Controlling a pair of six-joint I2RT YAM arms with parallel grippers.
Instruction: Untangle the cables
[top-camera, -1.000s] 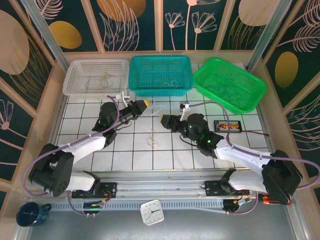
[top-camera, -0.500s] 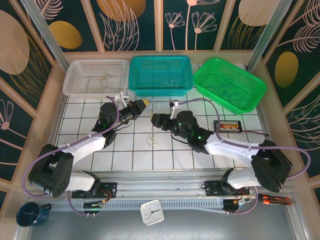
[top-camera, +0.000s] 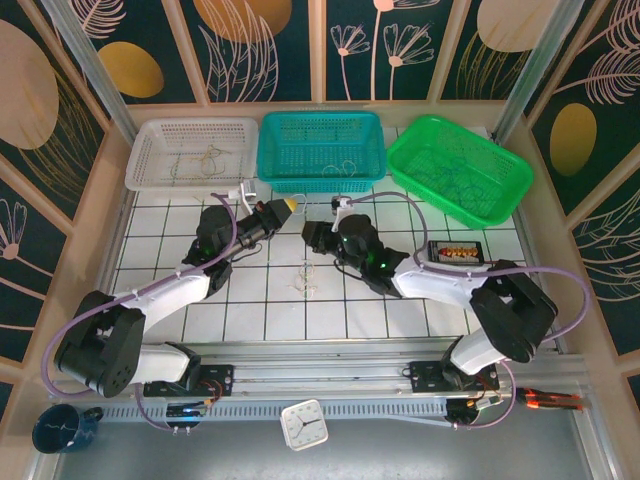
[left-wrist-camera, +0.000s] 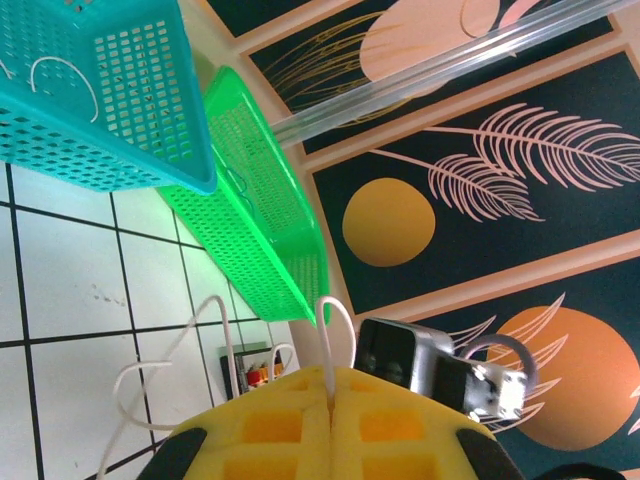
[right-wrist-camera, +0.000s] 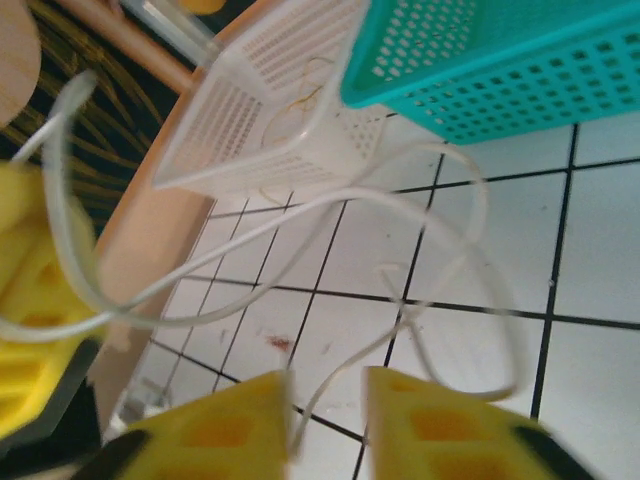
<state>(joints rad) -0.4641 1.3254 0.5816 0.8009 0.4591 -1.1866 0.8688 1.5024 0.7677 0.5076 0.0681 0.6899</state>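
Across the top of the frame the white basket (top-camera: 190, 152), teal basket (top-camera: 320, 150) and green basket (top-camera: 460, 170) form a wall. The left hand (top-camera: 290, 206) and right hand (top-camera: 309, 233) crowd the centre, beside the cables (top-camera: 307, 279). Bare worktop (top-camera: 330, 320) lies open lower centre. A small black gadget (top-camera: 456, 250) sits centre right.

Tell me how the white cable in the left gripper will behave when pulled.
Likely floppy: the white cable curls in loose loops from the shut left gripper. Probably very light, being so thin. It may slip sideways out of the right gripper, whose jaws are still closing around it.
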